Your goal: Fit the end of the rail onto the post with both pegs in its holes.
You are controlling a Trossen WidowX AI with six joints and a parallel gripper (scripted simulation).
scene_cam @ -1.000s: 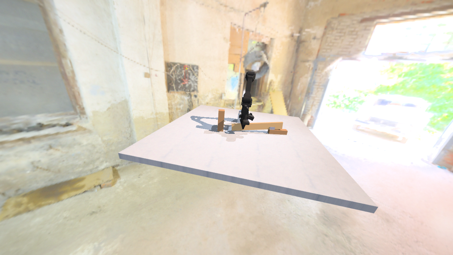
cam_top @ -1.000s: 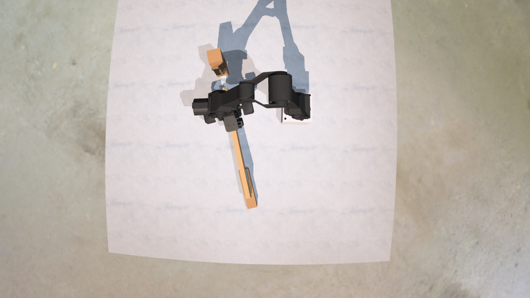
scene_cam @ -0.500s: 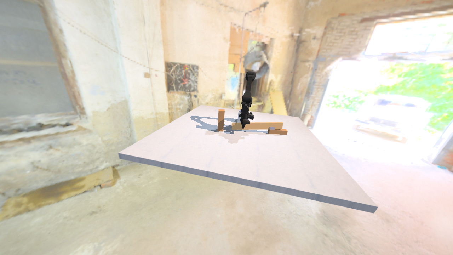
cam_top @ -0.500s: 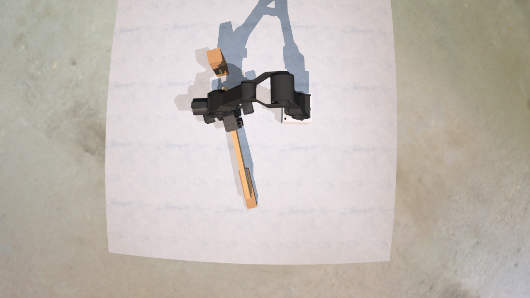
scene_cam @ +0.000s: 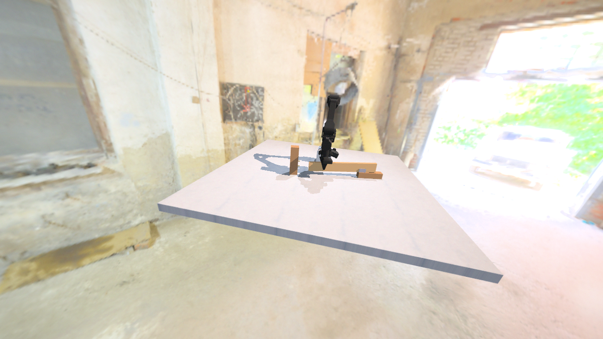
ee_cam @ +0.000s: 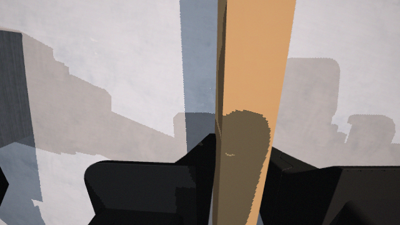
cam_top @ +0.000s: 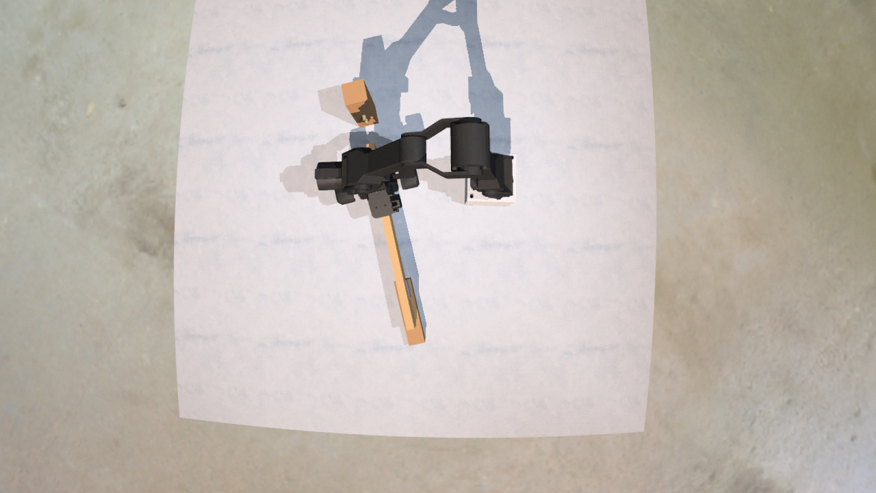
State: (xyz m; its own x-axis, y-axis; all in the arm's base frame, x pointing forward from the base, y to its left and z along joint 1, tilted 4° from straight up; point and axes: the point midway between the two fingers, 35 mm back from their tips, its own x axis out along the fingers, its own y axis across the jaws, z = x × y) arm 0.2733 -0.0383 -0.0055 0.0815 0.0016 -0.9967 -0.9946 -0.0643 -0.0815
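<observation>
On pale table (cam_top: 520, 294) (scene_cam: 337, 214) (ee_cam: 125, 62): black arm (cam_top: 469, 146) (scene_cam: 330, 117), reaching over rail. Long wooden rail (cam_top: 395, 245) (scene_cam: 352, 166) (ee_cam: 256, 62), pinched in gripper (cam_top: 371, 199) (scene_cam: 323, 167) (ee_cam: 227, 139), near end apart from post. Upright wooden post (cam_top: 354, 93) (scene_cam: 294, 160). Low footboard block (cam_top: 416, 335) (scene_cam: 370, 175), under rail's far end.

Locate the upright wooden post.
In the exterior view, the post stands left of the rail, with a gap between them.
</observation>
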